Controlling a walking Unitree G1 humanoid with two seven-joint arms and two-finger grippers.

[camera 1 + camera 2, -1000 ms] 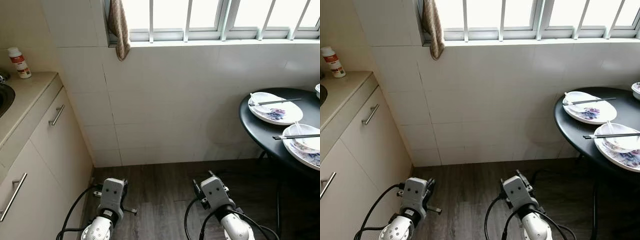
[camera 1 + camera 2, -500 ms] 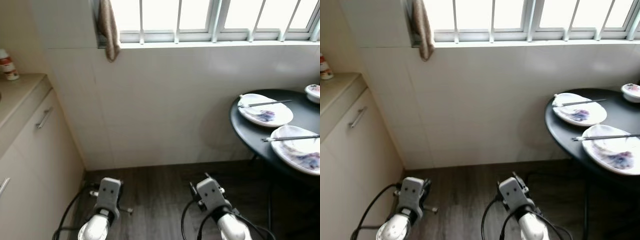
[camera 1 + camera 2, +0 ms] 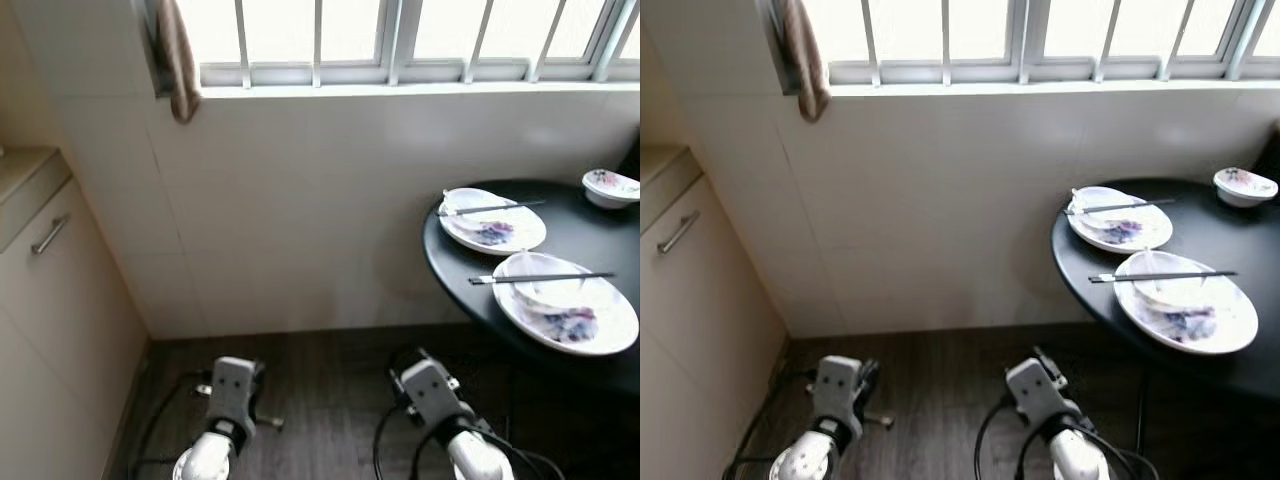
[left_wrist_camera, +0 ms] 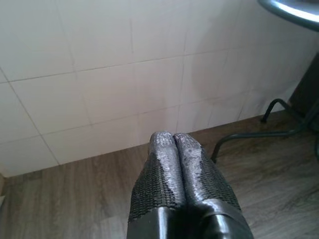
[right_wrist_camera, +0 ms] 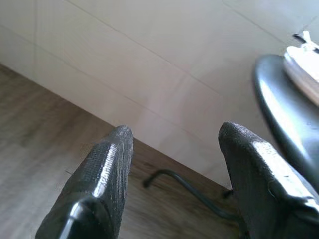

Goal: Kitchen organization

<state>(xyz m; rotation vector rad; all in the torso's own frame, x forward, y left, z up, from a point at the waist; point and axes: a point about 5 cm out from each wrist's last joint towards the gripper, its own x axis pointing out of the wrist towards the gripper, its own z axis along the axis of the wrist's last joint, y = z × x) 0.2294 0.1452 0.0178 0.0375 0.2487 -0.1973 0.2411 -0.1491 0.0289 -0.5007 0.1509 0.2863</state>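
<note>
A round black table (image 3: pixel 470 245) stands at the right by the tiled wall. On it lie two white plates with a purple flower pattern, the far plate (image 3: pixel 493 221) and the near plate (image 3: pixel 565 301), each with black chopsticks (image 3: pixel 541 278) across it. A small white bowl (image 3: pixel 611 187) sits at the table's back edge. Both arms hang low over the wooden floor. My left gripper (image 4: pixel 174 142) is shut with nothing in it, pointing at the wall's base. My right gripper (image 5: pixel 172 137) is open and empty, with the table's edge (image 5: pixel 279 114) ahead of it.
A beige cabinet (image 3: pixel 45 290) with a metal handle (image 3: pixel 49 233) runs along the left. A brown cloth (image 3: pixel 176 55) hangs at the barred window (image 3: pixel 400 40). The table's thin metal legs (image 4: pixel 259 132) stand on the dark wooden floor (image 3: pixel 320 390).
The whole picture has shifted left, so the camera has turned to the right: the bottle has left the view, only the counter's end still shows and the table with its small bowl shows more fully. Both arms still hang low.
</note>
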